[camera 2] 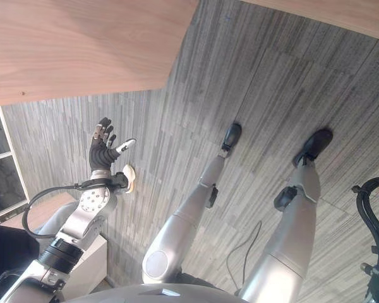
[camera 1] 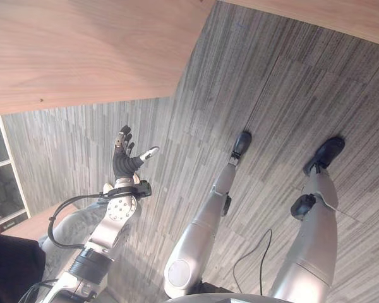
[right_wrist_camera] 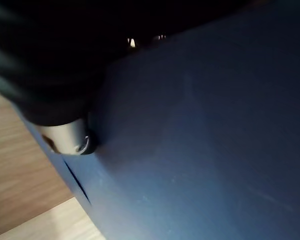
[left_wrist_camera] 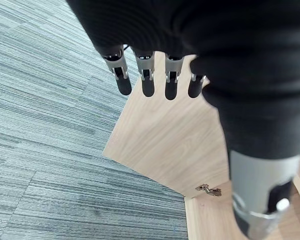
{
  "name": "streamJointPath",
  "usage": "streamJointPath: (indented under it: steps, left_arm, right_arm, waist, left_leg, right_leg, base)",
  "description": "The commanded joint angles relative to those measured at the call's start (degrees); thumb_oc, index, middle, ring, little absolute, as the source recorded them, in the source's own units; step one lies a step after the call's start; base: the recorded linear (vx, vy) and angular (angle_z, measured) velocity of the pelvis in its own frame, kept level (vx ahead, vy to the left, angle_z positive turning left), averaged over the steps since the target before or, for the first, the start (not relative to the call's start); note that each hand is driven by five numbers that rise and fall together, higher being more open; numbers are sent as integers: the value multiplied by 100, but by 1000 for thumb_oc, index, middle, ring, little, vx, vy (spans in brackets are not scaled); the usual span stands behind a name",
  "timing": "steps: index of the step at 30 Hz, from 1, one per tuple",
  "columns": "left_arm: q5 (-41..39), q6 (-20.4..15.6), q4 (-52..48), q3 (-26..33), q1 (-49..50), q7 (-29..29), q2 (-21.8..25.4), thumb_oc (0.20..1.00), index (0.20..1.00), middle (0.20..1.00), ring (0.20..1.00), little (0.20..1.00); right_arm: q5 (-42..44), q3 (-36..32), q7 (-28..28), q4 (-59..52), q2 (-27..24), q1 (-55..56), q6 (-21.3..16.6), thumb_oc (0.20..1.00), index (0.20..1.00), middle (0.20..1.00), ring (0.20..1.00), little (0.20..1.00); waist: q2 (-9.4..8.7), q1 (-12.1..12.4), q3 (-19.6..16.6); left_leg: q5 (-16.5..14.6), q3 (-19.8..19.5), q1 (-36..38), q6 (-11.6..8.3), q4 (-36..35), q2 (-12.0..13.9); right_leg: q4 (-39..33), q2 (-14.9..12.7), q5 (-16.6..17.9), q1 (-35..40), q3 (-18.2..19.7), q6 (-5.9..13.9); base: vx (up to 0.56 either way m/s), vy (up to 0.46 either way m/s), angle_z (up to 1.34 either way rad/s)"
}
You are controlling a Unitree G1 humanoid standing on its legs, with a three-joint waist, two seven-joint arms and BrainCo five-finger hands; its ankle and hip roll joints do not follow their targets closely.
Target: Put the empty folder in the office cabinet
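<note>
One robot hand, the right (right_wrist_camera: 65, 120), presses the blue folder (right_wrist_camera: 200, 140), grip unreadable; left robot hand (camera 1: 123, 158) open beside the cabinet door (left_wrist_camera: 165, 145); placement pending.

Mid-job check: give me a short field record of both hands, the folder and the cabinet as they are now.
left hand: open, fingers straight, raised over the carpet floor, holding nothing
right hand: against the blue folder; fingers hidden, grip cannot be told
folder: close in the right wrist view, beside a wooden surface
cabinet door: wooden panel with a hinge, ahead of the left fingers
</note>
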Motion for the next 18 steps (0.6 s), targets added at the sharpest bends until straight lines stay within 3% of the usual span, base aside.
streamJointPath:
  steps: [1,16,17,18]
  left_arm:
    - [3,-212,-27,-290,525,144,186,1000,1000,1000,1000,1000]
    - [-79,-210,-69,-188,550,120,167,1000,1000,1000,1000,1000]
    - [-86,-205,-66,-171,555,129,165,1000,1000,1000,1000,1000]
    - [-93,-201,-67,-158,566,131,166,1000,1000,1000,1000,1000]
  right_arm:
    - [-70,842,161,-652,-402,506,-270,200,200,200,200,200]
    - [121,888,417,-514,-279,493,-304,200,200,200,200,200]
    - [124,858,410,-494,-276,518,-301,489,489,489,489,489]
    - [140,833,415,-481,-274,538,-290,1000,1000,1000,1000,1000]
  waist:
    - [-68,92,-898]
    - [0,-38,-833]
    - [1,-59,-824]
    - [3,-74,-820]
  left_leg:
    - [-1521,-4,1207,-620,-83,537]
    - [-1648,106,1381,-637,-83,571]
    - [-1660,118,1393,-632,-83,571]
    - [-1666,127,1402,-630,-83,571]
  right_leg:
    - [26,79,-970,9,420,709]
    - [361,162,-1088,-184,553,717]
    - [374,166,-1093,-189,563,721]
    - [375,172,-1091,-187,568,721]
  base:
    - [29,-17,5]
    - [5,3,0]
    - [11,32,-4]
    - [0,0,0]
